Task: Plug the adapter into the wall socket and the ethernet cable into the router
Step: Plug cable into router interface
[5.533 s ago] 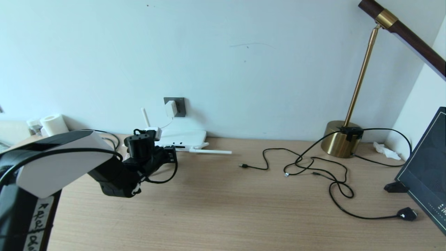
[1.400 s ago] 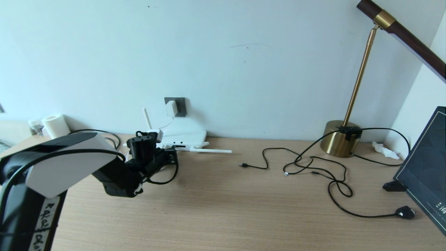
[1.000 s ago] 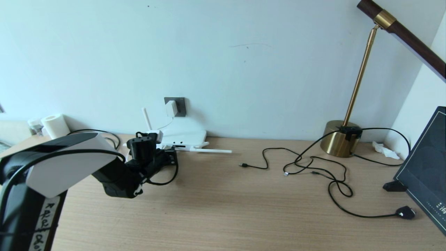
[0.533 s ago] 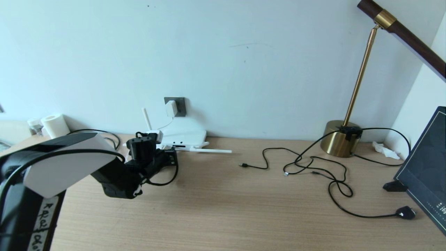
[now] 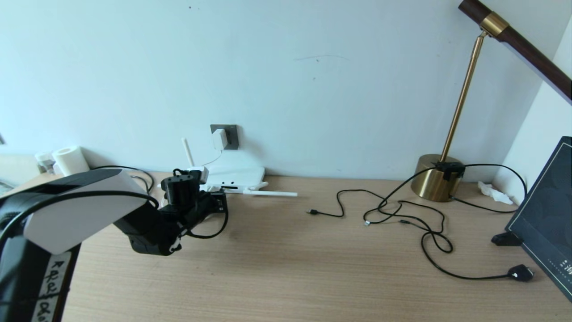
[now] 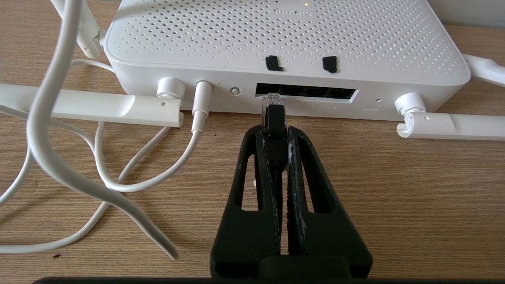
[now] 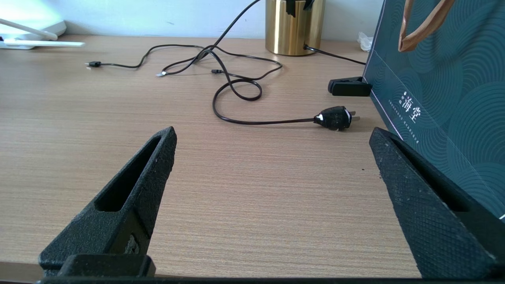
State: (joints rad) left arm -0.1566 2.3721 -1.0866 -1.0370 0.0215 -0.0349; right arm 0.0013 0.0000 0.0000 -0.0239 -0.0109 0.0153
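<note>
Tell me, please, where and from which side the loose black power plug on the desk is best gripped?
Probably the black plug by its chunky body, from above, hand closing across its width: it lies flat, prongs pointing at the dark bag, cord trailing the opposite way.

Bright even daylight, soft faint shadows, sharp focus, wide-angle edge bending

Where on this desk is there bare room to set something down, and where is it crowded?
Bare wood fills the desk front, between the left gripper at the router and the black plug. Crowded: white cords by the router, and thin black cables before the lamp base.
</note>
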